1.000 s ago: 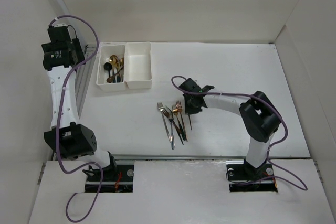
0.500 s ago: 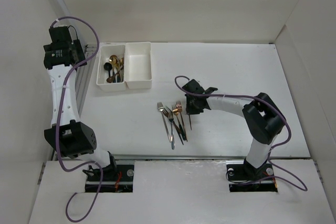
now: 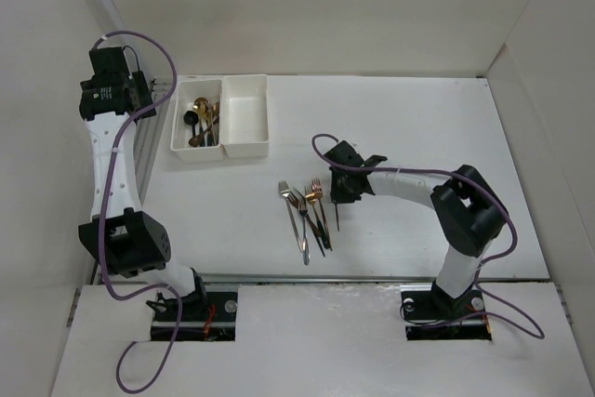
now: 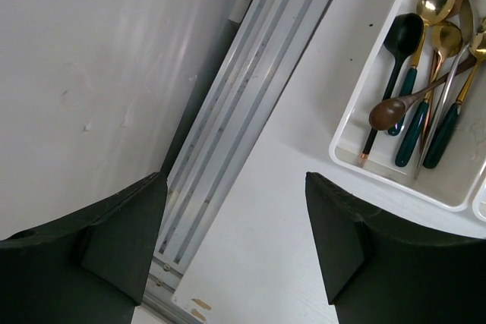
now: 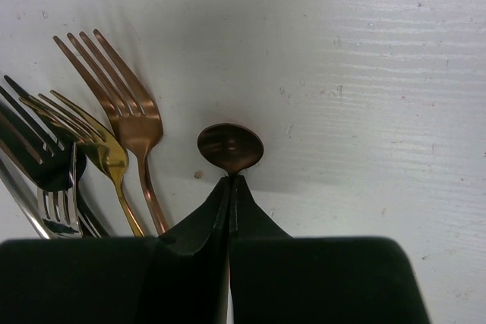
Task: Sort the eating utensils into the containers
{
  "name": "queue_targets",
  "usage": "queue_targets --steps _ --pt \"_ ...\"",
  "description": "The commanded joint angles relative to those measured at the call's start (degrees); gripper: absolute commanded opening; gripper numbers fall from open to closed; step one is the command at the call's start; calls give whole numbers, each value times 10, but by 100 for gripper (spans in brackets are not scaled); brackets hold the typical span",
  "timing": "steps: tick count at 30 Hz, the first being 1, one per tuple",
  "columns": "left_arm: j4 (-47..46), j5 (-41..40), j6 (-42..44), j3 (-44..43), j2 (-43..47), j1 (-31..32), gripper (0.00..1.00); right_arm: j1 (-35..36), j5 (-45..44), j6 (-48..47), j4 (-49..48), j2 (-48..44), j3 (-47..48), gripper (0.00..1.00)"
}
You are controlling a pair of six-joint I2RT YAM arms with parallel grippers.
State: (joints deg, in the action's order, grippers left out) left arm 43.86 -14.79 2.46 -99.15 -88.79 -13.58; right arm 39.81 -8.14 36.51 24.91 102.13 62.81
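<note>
- Copper spoon [image 5: 230, 148], handle clamped in the closed jaws of the right gripper [image 5: 230, 186].
- Forks [image 5: 125, 108] in copper, gold and silver lie fanned just beside it.
- Left gripper [image 4: 235, 240], jaws wide and holding nothing, hangs over a grey rail [image 4: 250, 104] beside the left bin [image 4: 343, 138] of spoons [image 4: 410, 92].
- Pale marking [image 3: 93, 95] on the left wrist housing: too small to read.

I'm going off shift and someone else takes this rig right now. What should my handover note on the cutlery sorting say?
Left gripper: jaws open, empty, hovering beside the left bin.
Right gripper: jaws shut on a copper spoon, next to the loose forks.
Done: several spoons lie in the left bin; the right bin looks empty.
Left: bin this spoon, then probably move the forks to the right bin.
</note>
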Motion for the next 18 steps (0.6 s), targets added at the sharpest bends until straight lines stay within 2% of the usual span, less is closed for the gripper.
queue_targets --steps 1,11,18 --pt "-1 3 -8 -15 6 0 70 -3 -11 7 30 -8 -20 0" --pt "-1 13 -8 -20 0 0 70 -9 -36 7 40 -31 13 0" --pt "-1 13 -8 -15 0 0 70 -21 -63 -12 64 -47 109 0"
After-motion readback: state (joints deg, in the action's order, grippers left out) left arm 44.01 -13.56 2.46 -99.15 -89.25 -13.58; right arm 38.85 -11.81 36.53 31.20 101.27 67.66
